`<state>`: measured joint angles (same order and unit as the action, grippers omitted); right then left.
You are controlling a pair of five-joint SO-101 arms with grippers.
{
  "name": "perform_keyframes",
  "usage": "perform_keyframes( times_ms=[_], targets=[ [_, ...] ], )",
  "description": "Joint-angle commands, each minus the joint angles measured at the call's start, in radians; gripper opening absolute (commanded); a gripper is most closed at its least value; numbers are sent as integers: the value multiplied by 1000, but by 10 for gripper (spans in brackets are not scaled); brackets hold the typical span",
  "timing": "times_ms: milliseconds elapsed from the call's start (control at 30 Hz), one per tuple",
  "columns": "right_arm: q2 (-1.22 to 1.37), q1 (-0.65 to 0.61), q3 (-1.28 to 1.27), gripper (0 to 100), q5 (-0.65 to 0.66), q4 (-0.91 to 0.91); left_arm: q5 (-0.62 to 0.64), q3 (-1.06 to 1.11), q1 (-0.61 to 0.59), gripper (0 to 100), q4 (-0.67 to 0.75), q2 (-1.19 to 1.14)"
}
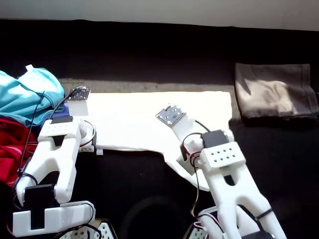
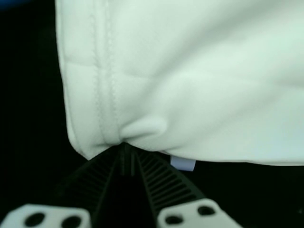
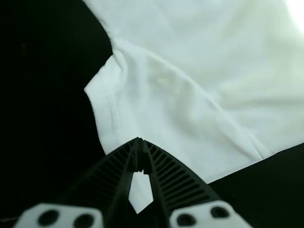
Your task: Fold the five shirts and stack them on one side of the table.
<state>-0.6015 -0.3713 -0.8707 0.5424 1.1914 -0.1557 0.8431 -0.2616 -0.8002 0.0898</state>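
Note:
A white shirt (image 1: 144,119) lies spread flat across the middle of the black table. At the shirt's near left corner my left gripper (image 1: 90,142) is shut on the hem, and the left wrist view shows the fingertips (image 2: 124,148) pinching up a small pucker of the white shirt (image 2: 199,71) beside a little tag. My right gripper (image 1: 187,162) is at the near right sleeve. It is shut (image 3: 138,142) empty above the sleeve of the white shirt (image 3: 190,85), with the cloth below showing between its fingers.
A folded grey shirt (image 1: 274,89) rests at the far right of the table. A teal shirt (image 1: 25,94) and a red shirt (image 1: 11,149) lie heaped at the left edge. Bare black table (image 1: 149,199) runs along the near side between the arm bases.

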Motion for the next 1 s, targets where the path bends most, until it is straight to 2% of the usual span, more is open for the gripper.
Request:
perform_keyframes(
  times_ms=[0,167,233,467,667,800,967],
  targets=[
    [-88,65,-2,8,-6,-94,5,2,-15,9,35,-5],
    [45,278,12,13,-8,-461,5,2,-15,9,35,-5],
    [194,321,91,13,-11,-509,5,2,-15,9,35,-5],
    [782,386,634,13,-14,-358,5,4,-15,9,35,-5],
    [1167,441,1059,13,-14,-265,5,4,-15,9,35,-5],
    [1342,467,1316,13,-14,-202,5,4,-16,9,32,2],
    [1440,464,1603,12,-15,-35,3,-16,-16,9,-8,33]
  ],
)
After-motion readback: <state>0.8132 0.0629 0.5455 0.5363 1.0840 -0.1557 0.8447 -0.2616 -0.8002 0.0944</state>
